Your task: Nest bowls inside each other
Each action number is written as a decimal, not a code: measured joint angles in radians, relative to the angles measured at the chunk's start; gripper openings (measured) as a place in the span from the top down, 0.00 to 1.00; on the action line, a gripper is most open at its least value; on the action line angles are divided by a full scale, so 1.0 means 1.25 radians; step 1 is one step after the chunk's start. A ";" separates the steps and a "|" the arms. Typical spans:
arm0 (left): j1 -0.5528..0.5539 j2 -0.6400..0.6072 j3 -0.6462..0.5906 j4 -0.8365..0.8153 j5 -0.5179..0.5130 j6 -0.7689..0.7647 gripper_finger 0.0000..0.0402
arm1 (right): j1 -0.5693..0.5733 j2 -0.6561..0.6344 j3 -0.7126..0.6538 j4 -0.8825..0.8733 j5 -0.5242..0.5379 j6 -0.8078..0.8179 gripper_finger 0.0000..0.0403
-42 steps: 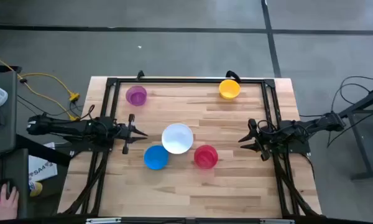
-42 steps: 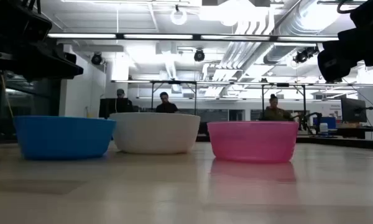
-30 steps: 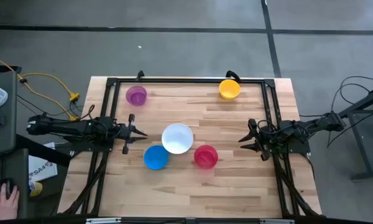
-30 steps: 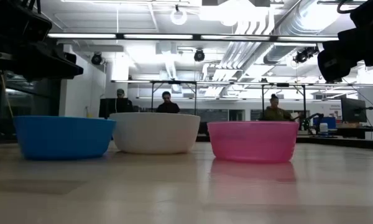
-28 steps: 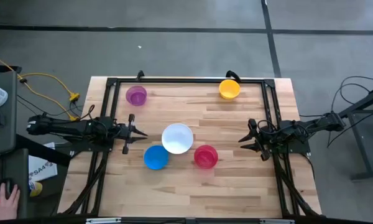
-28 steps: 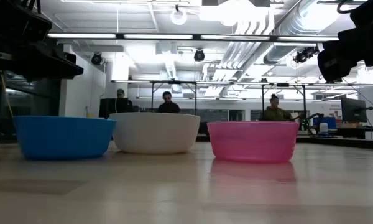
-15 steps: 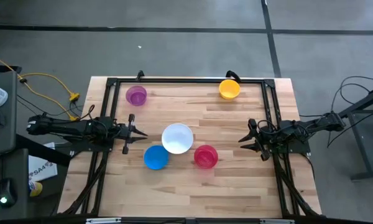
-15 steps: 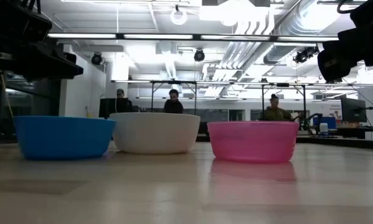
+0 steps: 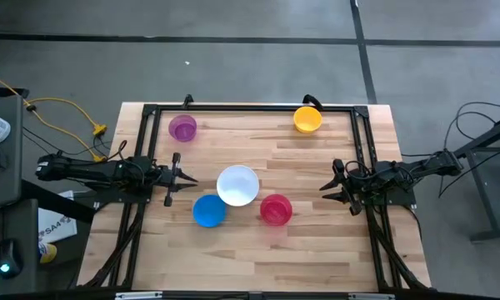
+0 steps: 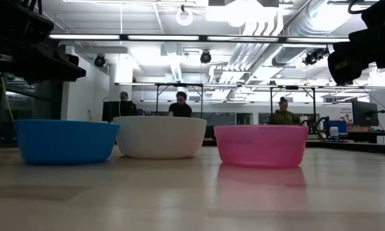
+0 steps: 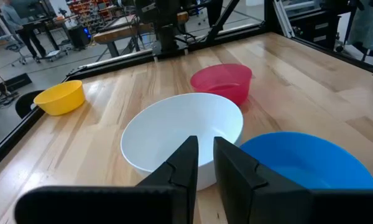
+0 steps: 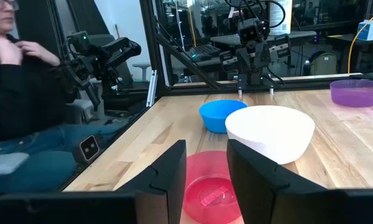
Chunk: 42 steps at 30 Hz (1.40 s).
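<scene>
Wooden table [image 9: 317, 242], yellow cable [image 9: 62, 108], seated person [image 12: 25, 112]

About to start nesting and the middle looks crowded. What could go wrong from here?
1. The white bowl, blue bowl and red bowl sit very close together, so gripping one rim may shove its neighbour.
2. The purple bowl and yellow bowl stand in the far corners by the frame, which could hinder a grasp.

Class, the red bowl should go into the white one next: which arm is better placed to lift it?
Probably the right. The right hand is nearer the red bowl; the white bowl lies between it and the left hand.
</scene>
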 joint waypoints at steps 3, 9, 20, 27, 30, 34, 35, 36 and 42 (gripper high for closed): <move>0.000 0.000 0.000 0.000 0.000 0.000 0.87 | 0.000 0.000 0.000 0.000 0.000 0.000 0.73; 0.000 0.000 0.000 0.000 0.000 0.000 0.87 | 0.000 0.000 0.000 0.000 0.000 0.000 0.73; 0.000 0.000 0.000 0.000 0.000 0.000 0.87 | 0.000 0.000 0.000 0.000 0.000 0.000 0.73; 0.000 0.000 0.000 0.000 0.000 0.000 0.87 | 0.000 0.000 0.000 0.000 0.000 0.000 0.73; 0.000 0.000 0.000 0.000 0.000 0.000 0.87 | 0.000 0.000 0.000 0.000 0.000 0.000 0.73; 0.000 0.000 0.000 0.000 0.000 0.000 0.87 | 0.000 0.000 0.000 0.000 0.000 0.000 0.73; 0.000 0.000 0.000 0.000 0.000 0.000 0.87 | 0.000 0.000 0.000 0.000 0.000 0.000 0.73; 0.000 0.000 0.000 0.000 0.000 0.000 0.87 | 0.000 0.000 0.000 0.000 0.000 0.000 0.73; 0.000 0.000 0.000 0.000 0.004 -0.041 0.87 | 0.000 0.000 0.000 0.000 0.000 0.000 0.73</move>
